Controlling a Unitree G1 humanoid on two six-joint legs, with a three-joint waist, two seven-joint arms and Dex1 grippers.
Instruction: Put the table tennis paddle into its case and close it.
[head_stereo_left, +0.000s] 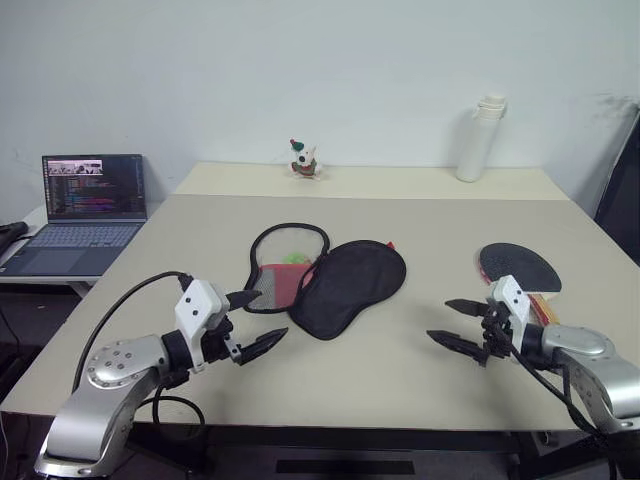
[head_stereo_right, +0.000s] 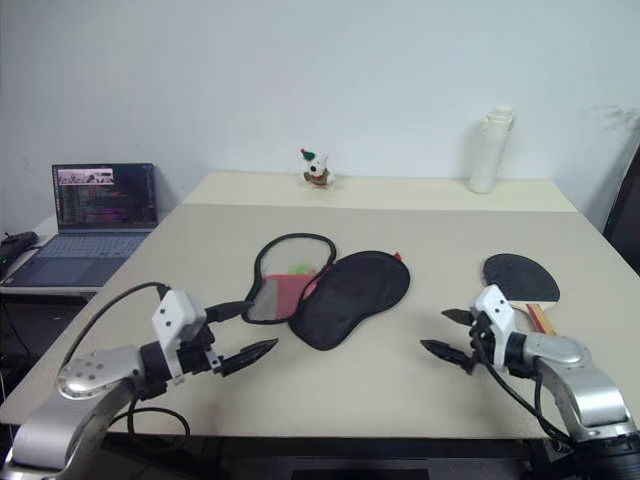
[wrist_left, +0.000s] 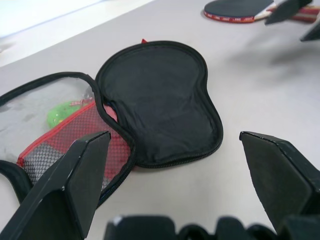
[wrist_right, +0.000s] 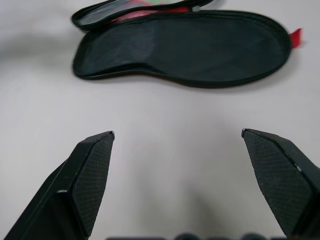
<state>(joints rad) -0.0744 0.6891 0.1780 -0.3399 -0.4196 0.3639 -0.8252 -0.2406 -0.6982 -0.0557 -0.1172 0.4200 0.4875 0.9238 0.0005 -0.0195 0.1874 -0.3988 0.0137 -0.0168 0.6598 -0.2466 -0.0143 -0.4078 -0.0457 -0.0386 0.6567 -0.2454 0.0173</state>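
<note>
Paddle (head_stereo_left: 518, 267) lies flat at the table's (head_stereo_left: 420, 370) right side, just beyond the wide-open, empty right gripper (head_stereo_left: 464, 324), while the case (head_stereo_left: 330, 280) lies unzipped mid-table, ahead of the equally wide-open, empty left gripper (head_stereo_left: 256, 321).

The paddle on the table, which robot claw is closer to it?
Right. The right claw hovers open just beside the paddle, on its case side. The left claw is far across the table, past the open case.
</note>
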